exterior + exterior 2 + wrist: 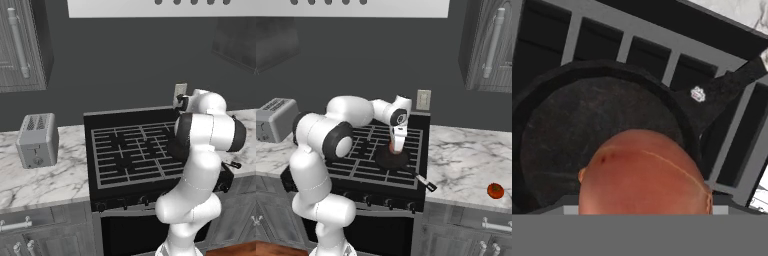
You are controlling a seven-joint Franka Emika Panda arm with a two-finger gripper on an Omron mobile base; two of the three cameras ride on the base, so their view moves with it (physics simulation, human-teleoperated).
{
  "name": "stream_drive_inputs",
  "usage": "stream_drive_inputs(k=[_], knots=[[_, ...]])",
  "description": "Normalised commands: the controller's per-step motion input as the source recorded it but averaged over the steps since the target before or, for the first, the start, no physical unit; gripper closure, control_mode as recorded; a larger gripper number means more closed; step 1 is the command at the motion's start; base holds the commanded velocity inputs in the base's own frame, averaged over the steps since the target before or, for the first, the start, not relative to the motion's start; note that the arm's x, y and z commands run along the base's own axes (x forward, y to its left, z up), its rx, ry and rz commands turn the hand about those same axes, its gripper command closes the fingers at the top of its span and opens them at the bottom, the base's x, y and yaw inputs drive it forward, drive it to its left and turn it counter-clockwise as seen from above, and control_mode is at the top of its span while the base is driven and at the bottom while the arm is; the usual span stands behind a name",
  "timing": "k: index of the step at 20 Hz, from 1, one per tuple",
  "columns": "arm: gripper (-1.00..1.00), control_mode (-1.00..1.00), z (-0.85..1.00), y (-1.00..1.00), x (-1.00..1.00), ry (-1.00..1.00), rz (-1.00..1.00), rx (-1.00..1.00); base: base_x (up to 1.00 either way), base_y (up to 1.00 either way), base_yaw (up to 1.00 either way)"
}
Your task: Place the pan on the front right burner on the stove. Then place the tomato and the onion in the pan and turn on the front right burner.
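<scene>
The pan [392, 159] sits on the stove's [363, 172] front right corner; the gripper [394, 147] grips the onion [644, 172] above it; the tomato [495, 190] waits near the counter's [466, 165] front edge

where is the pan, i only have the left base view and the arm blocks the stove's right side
Observer: The pan sits on the front right burner of the stove. Its handle points toward the front right corner.
Operator: is the gripper holding anything
Observer: Yes. The gripper is shut on the onion, right above the pan's middle.
Operator: and the tomato
Observer: The tomato lies on the marble counter to the right of the stove, near the counter's front edge.
</scene>
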Motion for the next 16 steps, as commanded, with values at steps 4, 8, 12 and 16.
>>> stream_drive_inputs(k=[4,8,12,16], knots=[[1.00,-1.00,-0.26,0.00,0.13,-0.01,0.00,0.00,0.00,0.00,0.00],[1.00,-1.00,-0.18,0.00,0.16,-0.01,0.00,0.00,0.00,0.00,0.00],[1.00,-1.00,-0.20,0.00,0.18,-0.01,0.00,0.00,0.00,0.00,0.00],[1.00,-1.00,-0.21,0.00,0.14,-0.01,0.00,0.00,0.00,0.00,0.00]])
